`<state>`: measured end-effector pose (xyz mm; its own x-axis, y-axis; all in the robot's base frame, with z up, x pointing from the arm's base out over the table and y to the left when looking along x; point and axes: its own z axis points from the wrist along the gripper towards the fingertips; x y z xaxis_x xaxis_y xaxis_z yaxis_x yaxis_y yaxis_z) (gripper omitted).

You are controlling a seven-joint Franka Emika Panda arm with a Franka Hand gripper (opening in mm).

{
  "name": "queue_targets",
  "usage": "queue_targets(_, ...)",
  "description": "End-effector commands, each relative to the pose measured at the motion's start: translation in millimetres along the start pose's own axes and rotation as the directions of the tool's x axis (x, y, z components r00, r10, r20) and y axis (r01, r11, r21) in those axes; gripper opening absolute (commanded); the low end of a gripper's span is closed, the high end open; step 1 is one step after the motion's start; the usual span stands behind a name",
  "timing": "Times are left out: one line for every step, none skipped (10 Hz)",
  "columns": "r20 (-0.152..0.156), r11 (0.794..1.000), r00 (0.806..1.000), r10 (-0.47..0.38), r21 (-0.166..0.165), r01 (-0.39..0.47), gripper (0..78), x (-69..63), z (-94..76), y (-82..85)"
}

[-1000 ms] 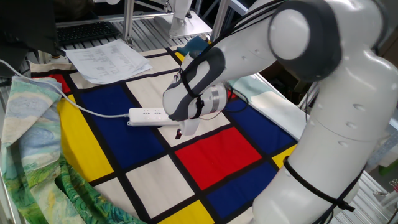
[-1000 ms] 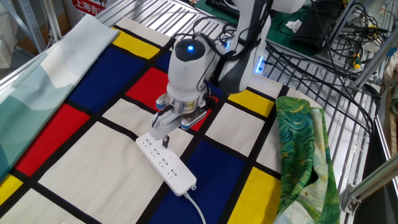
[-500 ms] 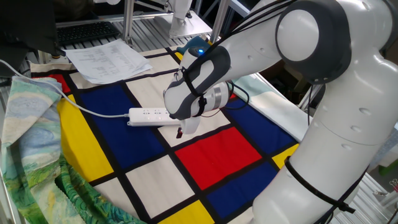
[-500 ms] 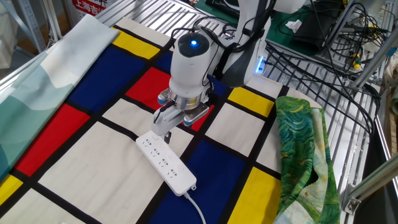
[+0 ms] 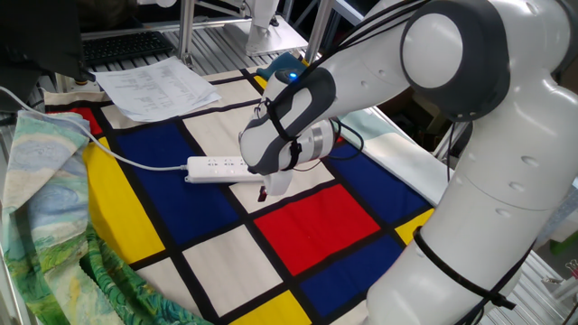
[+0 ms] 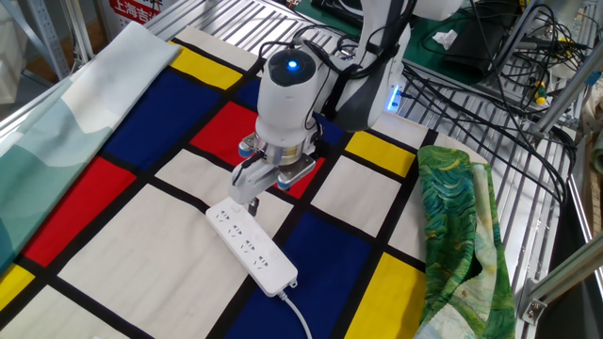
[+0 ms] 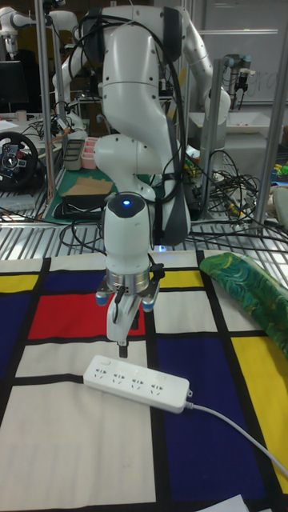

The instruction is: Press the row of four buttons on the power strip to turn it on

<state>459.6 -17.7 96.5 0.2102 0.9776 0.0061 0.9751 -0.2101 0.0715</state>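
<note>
Since the earlier frames, the tool [image 6: 252, 201] has lifted slightly and is now almost unchanged, hanging just above the power strip [image 6: 251, 243] near its cordless end. The tool's fingers are parted; it holds nothing. The strip lies flat on the checked cloth covering the surface [image 6: 122, 245]. The tall fixed view shows no clear gap between the tool [image 7: 122, 347] and the strip [image 7: 138, 383], with the cord [image 7: 240, 434] leaving toward 4 o'clock. One fixed view alone shows the paper sheets [image 5: 155, 87] at 11 o'clock.
</note>
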Motion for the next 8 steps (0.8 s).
queue_targets(0.004, 1.0, 1.0, -0.014, -0.006, 0.014, 77.4, -10.7, -2.5, 2.2)
queue_targets(0.005, 1.0, 1.0, -0.015, -0.006, 0.015, 77.4, -12.0, -2.4, 2.0)
queue_targets(0.006, 1.0, 1.0, -0.014, -0.007, 0.014, 77.4, -12.5, -2.1, 2.2)
queue_targets(0.011, 1.0, 1.0, -0.015, -0.008, 0.015, 77.4, -14.6, -0.6, 3.1)
queue_targets(0.011, 1.0, 1.0, -0.013, -0.009, 0.014, 77.4, -16.5, 0.4, 4.5)
queue_targets(0.012, 1.0, 1.0, -0.013, -0.01, 0.013, 77.4, -17.5, 0.6, 6.1)
queue_targets(0.014, 1.0, 1.0, -0.013, -0.01, 0.013, 77.4, -18.1, 0.8, 7.2)
queue_targets(0.014, 1.0, 1.0, -0.014, -0.01, 0.015, 77.4, -18.2, 0.8, 7.4)
